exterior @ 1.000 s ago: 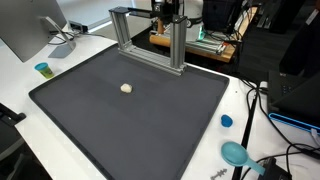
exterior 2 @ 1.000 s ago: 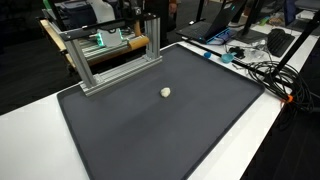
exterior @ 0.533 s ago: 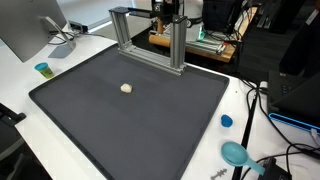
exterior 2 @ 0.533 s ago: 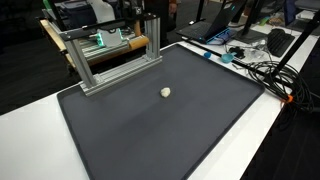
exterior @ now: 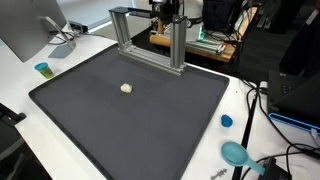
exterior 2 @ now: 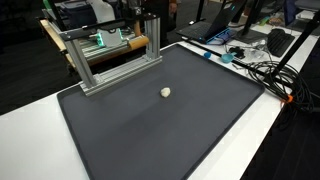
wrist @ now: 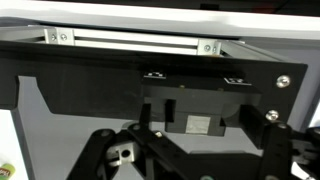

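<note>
My gripper (wrist: 190,138) hangs behind the top bar of an aluminium frame (exterior: 150,40) at the back of the table. In both exterior views only a dark bit of the gripper (exterior: 165,12) (exterior 2: 140,12) shows above the frame. The wrist view shows the jaws standing wide apart, with a black block (wrist: 195,105) bearing a small pale label just ahead of them, apart from both. An aluminium rail (wrist: 130,40) runs across the top of that view. A small cream lump (exterior: 126,88) (exterior 2: 166,92) lies alone on the dark mat (exterior: 130,130), far from the gripper.
A yellow-green tub (exterior: 43,69) stands left of the mat. A blue cap (exterior: 226,121) and a teal scoop (exterior: 236,154) lie at the right, among cables (exterior 2: 265,70). A monitor (exterior: 30,25) stands at the back left. Electronics sit behind the frame.
</note>
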Controlling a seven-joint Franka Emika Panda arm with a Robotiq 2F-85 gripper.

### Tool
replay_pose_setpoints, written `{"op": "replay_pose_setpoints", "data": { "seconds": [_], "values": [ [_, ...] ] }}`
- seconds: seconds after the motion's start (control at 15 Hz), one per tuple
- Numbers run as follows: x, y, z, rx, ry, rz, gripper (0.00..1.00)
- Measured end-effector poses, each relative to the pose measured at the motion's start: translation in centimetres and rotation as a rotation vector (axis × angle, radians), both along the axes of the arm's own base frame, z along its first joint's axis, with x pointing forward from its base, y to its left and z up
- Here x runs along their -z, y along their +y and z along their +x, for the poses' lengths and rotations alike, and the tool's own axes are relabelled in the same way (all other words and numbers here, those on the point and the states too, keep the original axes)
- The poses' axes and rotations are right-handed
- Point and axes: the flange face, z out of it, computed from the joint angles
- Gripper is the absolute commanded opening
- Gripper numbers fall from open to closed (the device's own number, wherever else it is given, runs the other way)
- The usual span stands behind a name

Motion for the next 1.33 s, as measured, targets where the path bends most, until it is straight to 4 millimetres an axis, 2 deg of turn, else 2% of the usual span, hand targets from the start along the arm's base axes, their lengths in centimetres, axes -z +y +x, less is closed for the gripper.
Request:
{"op": "replay_pose_setpoints", "data": {
  "seconds": [0.07,0.13,0.2,0.47,0.8,1.33],
  "values": [
    [0.0,0.0,0.0,0.006,-0.001,0.01,0.71],
    [-0.1,-0.1,0.0,0.011,-0.002,0.019,0.76],
    [-0.1,-0.1,-0.1,0.017,-0.003,0.028,0.75],
    [-0.5,-0.5,-0.3,0.034,-0.014,0.051,0.83],
    [-1.2,-0.8,-1.0,0.042,-0.038,0.059,0.75],
    [-0.8,-0.5,-2.0,0.035,-0.041,0.062,0.81]
  ]
}}
